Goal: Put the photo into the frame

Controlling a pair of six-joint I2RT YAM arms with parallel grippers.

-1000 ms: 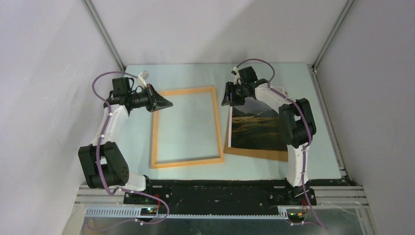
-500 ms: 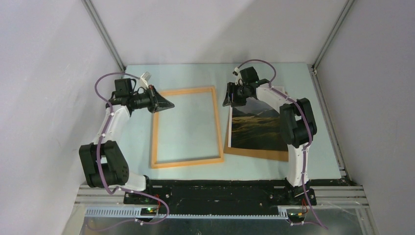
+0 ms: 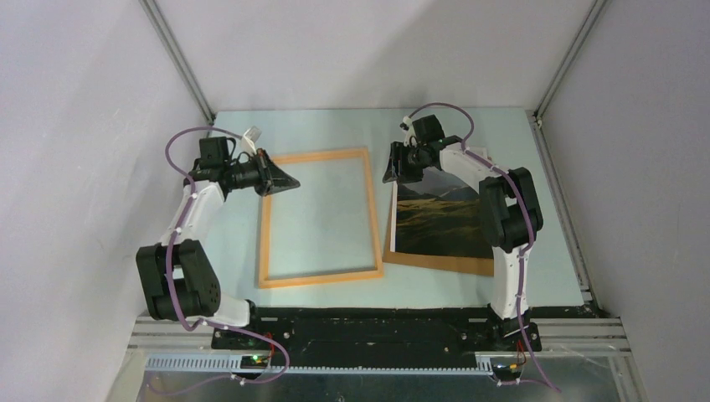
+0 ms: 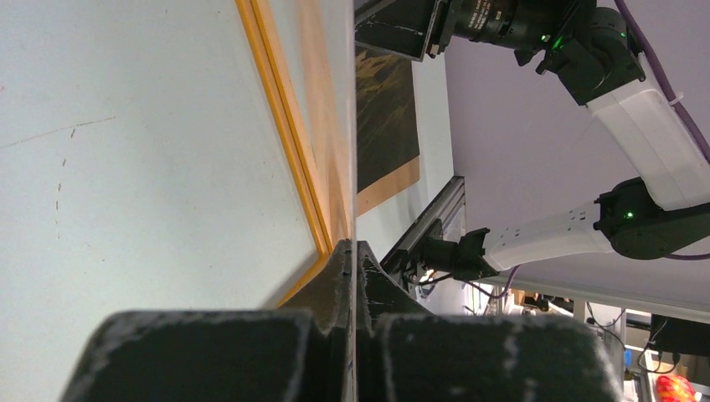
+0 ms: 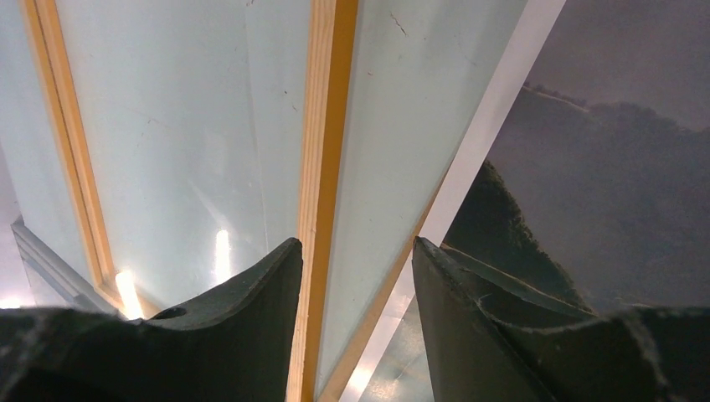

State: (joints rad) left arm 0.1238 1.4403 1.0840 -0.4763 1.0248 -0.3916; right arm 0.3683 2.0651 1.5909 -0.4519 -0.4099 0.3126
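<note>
Right pincer [image 5: 356,244] parted, seemingly beside photo [image 5: 586,167].

A pale table [image 3: 335,126] bears the frame [image 3: 318,276] beside a brown backing board [image 3: 435,260].

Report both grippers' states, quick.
Left gripper: shut, holding a thin clear sheet.
Right gripper: open, empty, above the gap between frame and photo.
</note>
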